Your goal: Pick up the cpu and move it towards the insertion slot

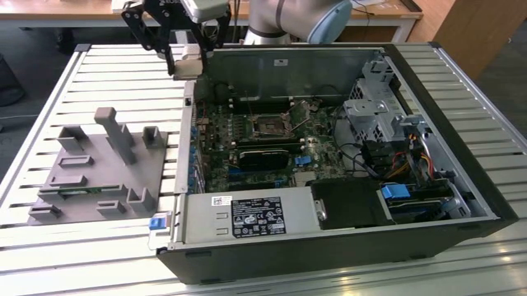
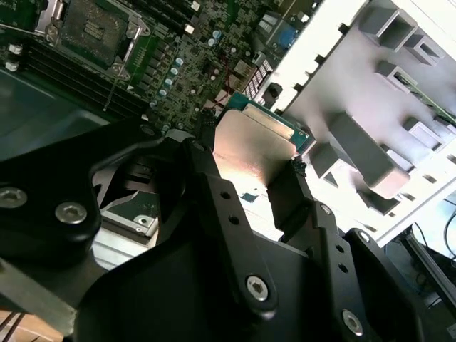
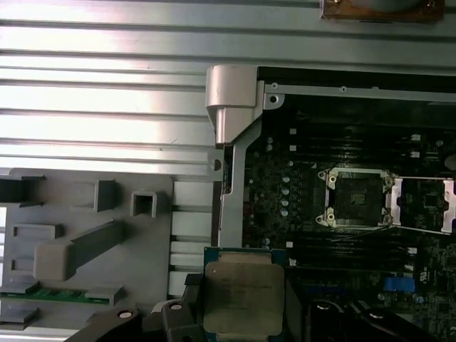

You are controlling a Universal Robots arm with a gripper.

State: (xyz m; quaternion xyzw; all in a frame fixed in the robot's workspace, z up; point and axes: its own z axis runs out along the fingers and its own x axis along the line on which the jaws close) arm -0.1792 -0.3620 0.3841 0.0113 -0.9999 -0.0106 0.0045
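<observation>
Slatted table (image 1: 107, 80) | gripper (image 2: 246, 178) pinching cpu (image 3: 239, 296) | above case edge, insertion slot (image 3: 354, 198) apart

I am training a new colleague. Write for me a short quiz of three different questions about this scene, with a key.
1. True or false: the claw holds the cpu.
2. The socket is: A) already filled, B) empty and uncovered, C) covered by a fan.
3. Fill in: in the exterior view, the grey fixture lies on the PC case's ____ side.

Key: 1 true; 2 B; 3 left.
</observation>
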